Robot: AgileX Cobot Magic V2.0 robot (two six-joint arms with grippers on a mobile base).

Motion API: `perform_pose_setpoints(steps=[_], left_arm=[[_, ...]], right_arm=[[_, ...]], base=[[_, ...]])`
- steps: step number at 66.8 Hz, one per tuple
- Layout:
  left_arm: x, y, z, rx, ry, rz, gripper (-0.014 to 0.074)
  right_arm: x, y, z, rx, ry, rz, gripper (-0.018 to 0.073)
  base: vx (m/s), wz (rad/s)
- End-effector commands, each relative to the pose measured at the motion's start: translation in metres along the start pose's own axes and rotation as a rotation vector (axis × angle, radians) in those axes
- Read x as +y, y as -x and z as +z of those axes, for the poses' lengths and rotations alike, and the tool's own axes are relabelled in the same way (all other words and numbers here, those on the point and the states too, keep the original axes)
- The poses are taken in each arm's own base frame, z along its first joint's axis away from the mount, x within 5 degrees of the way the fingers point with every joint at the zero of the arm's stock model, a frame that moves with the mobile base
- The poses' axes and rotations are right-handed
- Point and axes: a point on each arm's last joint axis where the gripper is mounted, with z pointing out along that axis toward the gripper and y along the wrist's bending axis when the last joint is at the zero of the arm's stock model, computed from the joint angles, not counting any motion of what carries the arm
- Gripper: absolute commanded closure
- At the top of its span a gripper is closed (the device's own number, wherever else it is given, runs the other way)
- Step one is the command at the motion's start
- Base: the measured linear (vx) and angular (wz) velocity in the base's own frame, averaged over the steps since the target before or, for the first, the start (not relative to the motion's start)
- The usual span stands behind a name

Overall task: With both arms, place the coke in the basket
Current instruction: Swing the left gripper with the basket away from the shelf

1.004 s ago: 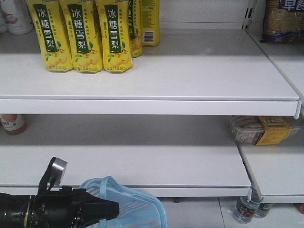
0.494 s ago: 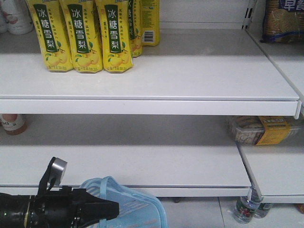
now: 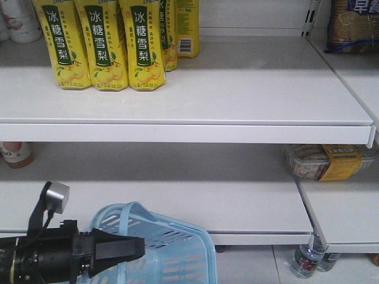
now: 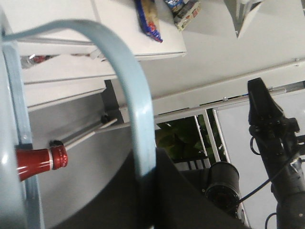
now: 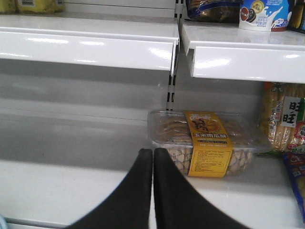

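Observation:
The coke is in view only in the left wrist view. The light blue basket (image 3: 177, 257) hangs tilted at the bottom of the front view, below the lower shelf. My left gripper (image 3: 141, 248) points right and is shut on the basket's handle (image 4: 138, 109), which runs down between the black fingers (image 4: 190, 200) in the left wrist view. My right gripper (image 5: 153, 152) is shut with nothing in it, level with a white shelf and pointing at a clear snack box (image 5: 205, 143). The right arm (image 4: 269, 138) also shows at the right of the left wrist view.
Yellow pear-drink bottles (image 3: 100, 44) stand on the upper shelf (image 3: 237, 127). The yellow-labelled snack box (image 3: 328, 161) lies on the middle shelf at the right. Water bottles (image 3: 308, 260) stand on the floor. A red-capped bottle neck (image 4: 40, 162) shows beside the basket's rim.
The left arm has moved left and slightly up with the handle in its grip. The basket has risen and shows more of its slotted side.

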Motion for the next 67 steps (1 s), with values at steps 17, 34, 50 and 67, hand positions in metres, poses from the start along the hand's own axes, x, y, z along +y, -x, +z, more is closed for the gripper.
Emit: perform_pose_setpoints(steps=[17, 34, 50, 67], left_arm=[[-0.061, 0.007, -0.038, -0.303, -0.019, 0.143, 0.0603], [-0.079, -0.004, -0.061, -0.422, 0.054, 0.228, 0.0603], [-0.088, -0.012, -0.068, -0.428, 0.014, 0.267, 0.0603], [-0.073, -0.019, -0.071, -0.523, 0.066, 0.401, 0.0603]], right_arm=[[-0.002, 0.015, -0.001, -0.086, -0.018, -0.006, 0.0568], [-0.002, 0.015, -0.001, -0.086, -0.018, -0.006, 0.0568], [-0.002, 0.015, -0.001, -0.086, -0.018, -0.006, 0.0568], [-0.002, 0.015, -0.001, -0.086, -0.018, -0.006, 0.0568]], base=[[0.0, 0.0], [0.0, 0.0], [0.0, 0.0], [0.0, 0.0]])
